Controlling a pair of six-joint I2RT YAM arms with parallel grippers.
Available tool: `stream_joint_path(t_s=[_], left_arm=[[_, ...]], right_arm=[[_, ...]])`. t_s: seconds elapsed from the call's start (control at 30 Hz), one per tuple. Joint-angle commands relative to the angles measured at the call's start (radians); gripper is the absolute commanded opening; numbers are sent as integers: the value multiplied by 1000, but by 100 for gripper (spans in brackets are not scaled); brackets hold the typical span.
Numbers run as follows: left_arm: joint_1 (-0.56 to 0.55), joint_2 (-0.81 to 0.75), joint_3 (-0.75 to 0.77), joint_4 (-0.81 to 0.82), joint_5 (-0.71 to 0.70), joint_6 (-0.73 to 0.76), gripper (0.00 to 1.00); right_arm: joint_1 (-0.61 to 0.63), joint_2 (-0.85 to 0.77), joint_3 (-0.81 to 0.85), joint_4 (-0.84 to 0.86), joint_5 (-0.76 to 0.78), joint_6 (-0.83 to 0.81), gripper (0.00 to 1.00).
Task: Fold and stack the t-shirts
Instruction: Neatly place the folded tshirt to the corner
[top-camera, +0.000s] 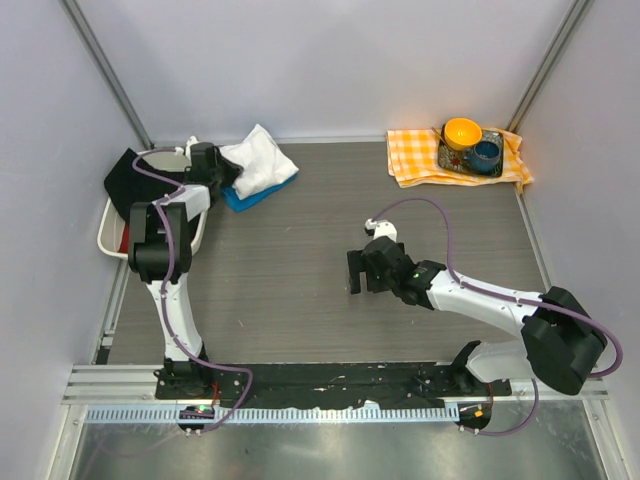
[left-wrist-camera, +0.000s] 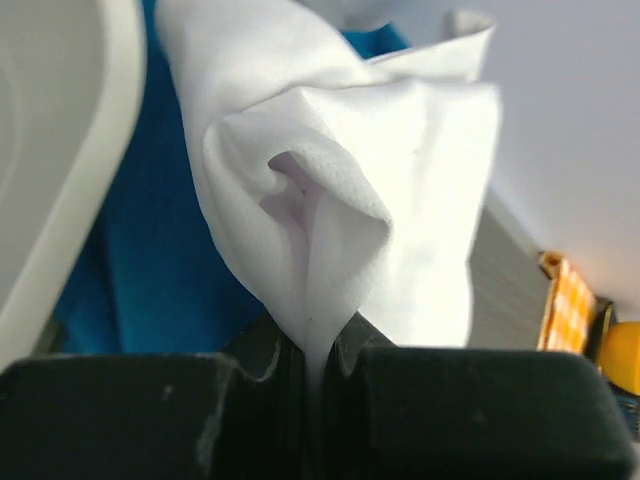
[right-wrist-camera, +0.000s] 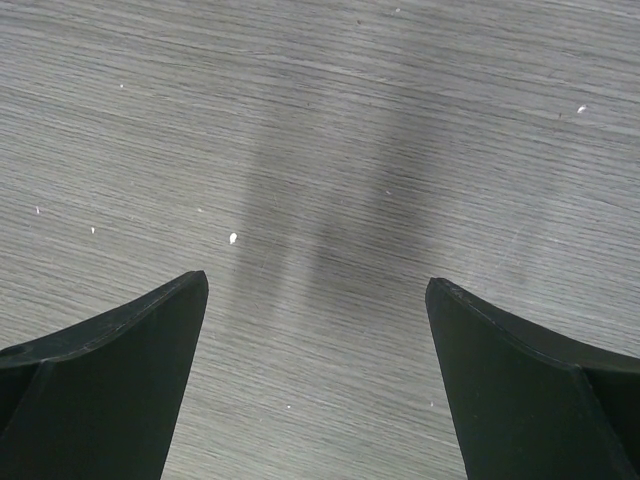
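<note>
White on blue: the left gripper (left-wrist-camera: 318, 352) is clenched on a fold of the plain white cotton t-shirt (left-wrist-camera: 380, 200); the right gripper (right-wrist-camera: 318, 330) is spread wide, holding nothing, above the grey wood-grain table (right-wrist-camera: 320, 120).
The white shirt lies bunched on the small folded bright blue t-shirt (top-camera: 243, 199) at the table's far left, just beside the white plastic bin (top-camera: 104, 232). To stack well, I judge the left arm should lay the pinched fold flat and square over the blue shirt, release only once the cloth rests, and avoid dragging the 2 shirts toward the bin.
</note>
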Motion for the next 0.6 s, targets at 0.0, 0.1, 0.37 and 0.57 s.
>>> stream_joint_path(t_s=[0.0, 0.1, 0.37, 0.57], left_arm=[[8, -42, -60, 79, -63, -8, 9], [8, -48, -73, 36, -115, -16, 67], [8, -176, -96, -132, -234, -29, 100], [8, -303, -61, -206, -199, -28, 100]], right_arm=[[11, -26, 24, 26, -1, -6, 97], [16, -28, 26, 21, -1, -6, 97], [29, -19, 46, 17, 10, -10, 97], [35, 3, 67, 26, 10, -16, 97]])
